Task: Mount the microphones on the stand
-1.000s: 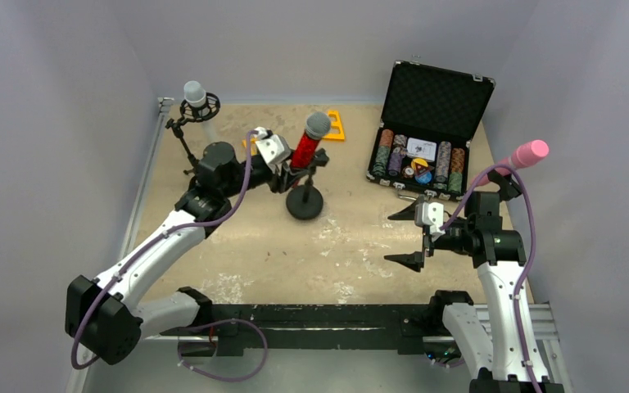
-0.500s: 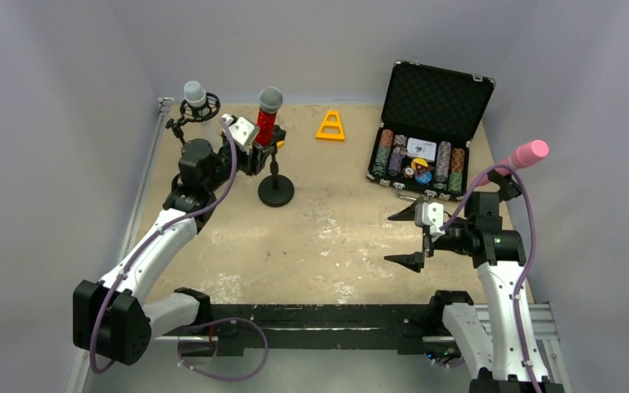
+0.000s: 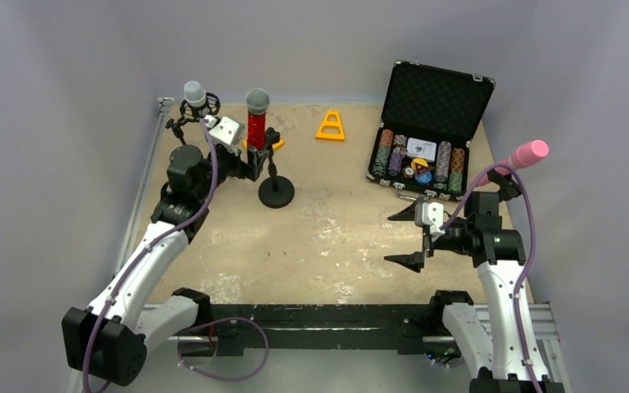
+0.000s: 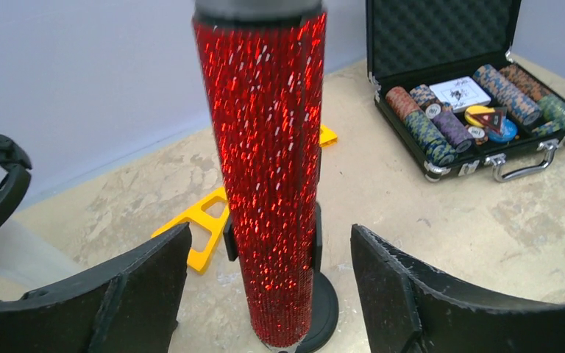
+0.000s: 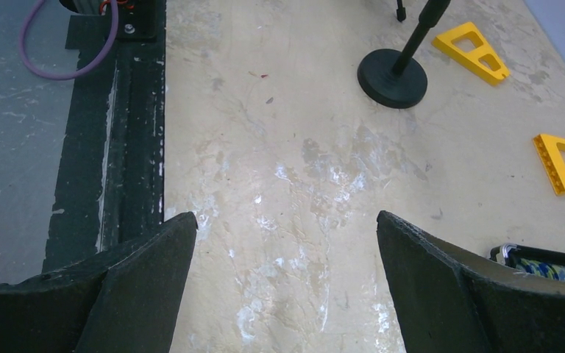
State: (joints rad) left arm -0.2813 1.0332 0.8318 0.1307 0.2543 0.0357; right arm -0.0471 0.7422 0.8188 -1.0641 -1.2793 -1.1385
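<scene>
The glittery red microphone (image 3: pixel 255 127) with a silver mesh head stands upright in the clip of a black round-based stand (image 3: pixel 276 192). My left gripper (image 3: pixel 254 161) is open around its red body (image 4: pixel 272 184), with a gap on each side in the left wrist view (image 4: pixel 271 294). The white microphone (image 3: pixel 195 96) sits in a ring mount at the back left. A pink microphone (image 3: pixel 529 152) rests on a holder behind my right arm. My right gripper (image 3: pixel 409 237) hangs open and empty over bare table (image 5: pixel 287 279).
An open black case of poker chips (image 3: pixel 426 155) stands at the back right. One yellow wedge (image 3: pixel 331 126) lies at the back, another (image 4: pixel 195 224) just behind the red microphone's stand. A black rail (image 3: pixel 319 315) runs along the near edge.
My left arm carried the stand and red microphone left and back, set it upright, then opened its jaws off the microphone. The right arm has not moved.
</scene>
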